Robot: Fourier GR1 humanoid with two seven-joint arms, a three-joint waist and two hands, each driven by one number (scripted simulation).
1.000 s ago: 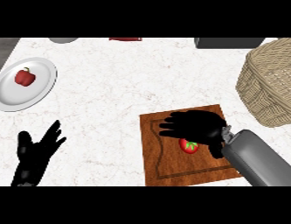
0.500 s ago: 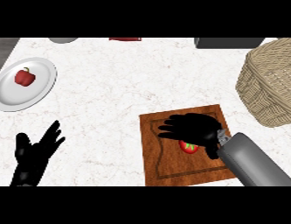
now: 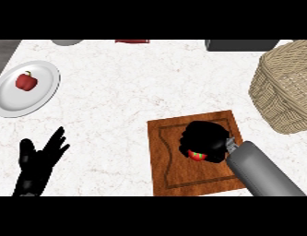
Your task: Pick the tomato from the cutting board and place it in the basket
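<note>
A brown wooden cutting board (image 3: 173,173) lies at the lower middle of the counter. On it sits the red tomato (image 3: 197,155), mostly hidden under my right hand (image 3: 205,138), whose fingers are curled down round it. Only a small red and green patch of the tomato shows below the palm. The woven basket (image 3: 293,87) stands at the right edge, apart from the board. My left hand (image 3: 38,161) rests open at the lower left, fingers up.
A white plate (image 3: 13,99) with a red bell pepper (image 3: 26,81) sits at the far left. A dark box (image 3: 241,44), a red item (image 3: 132,41) and a grey object (image 3: 67,42) line the back edge. White counter lies between board and plate.
My right hand's fingers have curled in from spread over the board to closed round the tomato, and the forearm has shifted slightly. The left hand has not moved.
</note>
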